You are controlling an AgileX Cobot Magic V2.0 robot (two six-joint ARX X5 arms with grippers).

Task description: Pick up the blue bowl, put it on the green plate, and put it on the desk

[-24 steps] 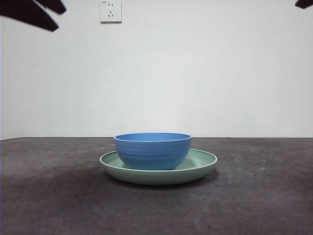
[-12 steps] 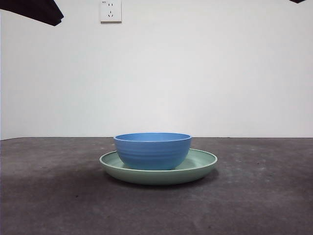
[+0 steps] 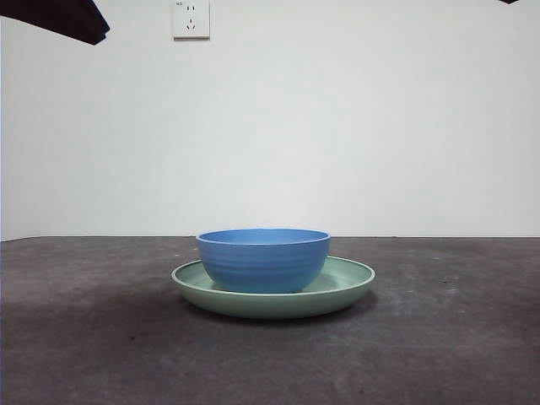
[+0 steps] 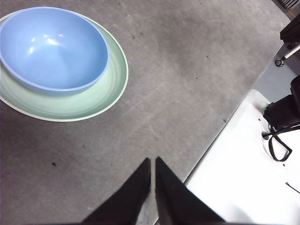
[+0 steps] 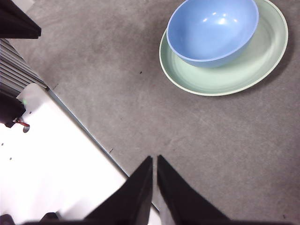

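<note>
The blue bowl [image 3: 263, 260] sits upright and empty inside the green plate [image 3: 346, 283], and the plate rests on the desk [image 3: 439, 337]. From the left wrist view the blue bowl [image 4: 52, 48] lies off-centre on the green plate [image 4: 110, 86]. The right wrist view shows the same blue bowl [image 5: 212, 30] and green plate [image 5: 262, 56]. My left gripper [image 4: 153, 161] is shut and empty, high above the desk and well away from the plate. My right gripper [image 5: 154, 159] is also shut and empty, raised over the desk's near edge.
A white wall with a power socket [image 3: 191, 18] stands behind the desk. A white base panel [image 4: 248, 168] borders the desk at the left arm's side, and another white base panel [image 5: 51, 159] at the right arm's side. A dark arm tip [image 3: 63, 17] shows at the top left corner.
The dark arm at the top left corner is still in the front view. The bowl and plate have not moved.
</note>
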